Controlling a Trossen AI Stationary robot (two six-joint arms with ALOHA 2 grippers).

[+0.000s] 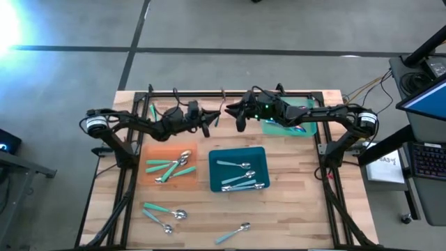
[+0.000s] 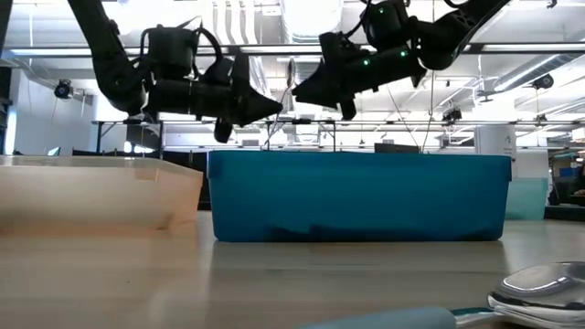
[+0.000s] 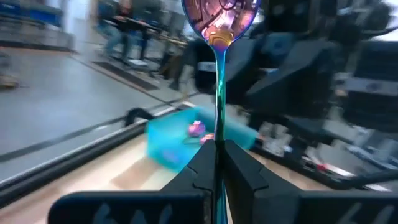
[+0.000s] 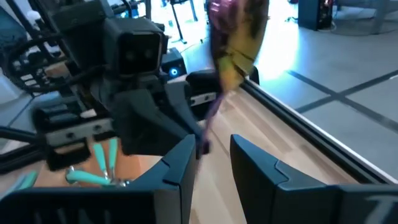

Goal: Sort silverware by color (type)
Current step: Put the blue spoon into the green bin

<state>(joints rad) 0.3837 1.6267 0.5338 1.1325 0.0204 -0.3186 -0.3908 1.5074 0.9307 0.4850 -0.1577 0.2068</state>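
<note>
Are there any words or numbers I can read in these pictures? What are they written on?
None can be read.
White box beside the table: dark print, too blurred to read.
Blue screen at the right edge: nothing legible.
Teal tray, orange tray, spoon: no writing shows.

Iridescent purple-blue spoon [image 3: 219, 37]; orange tray [image 1: 148, 155], teal tray [image 1: 216, 155].

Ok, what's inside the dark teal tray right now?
In the high view the dark teal tray holds several teal-handled spoons; their exact count is unclear where they overlap. In the low view its wall hides everything inside.
</note>
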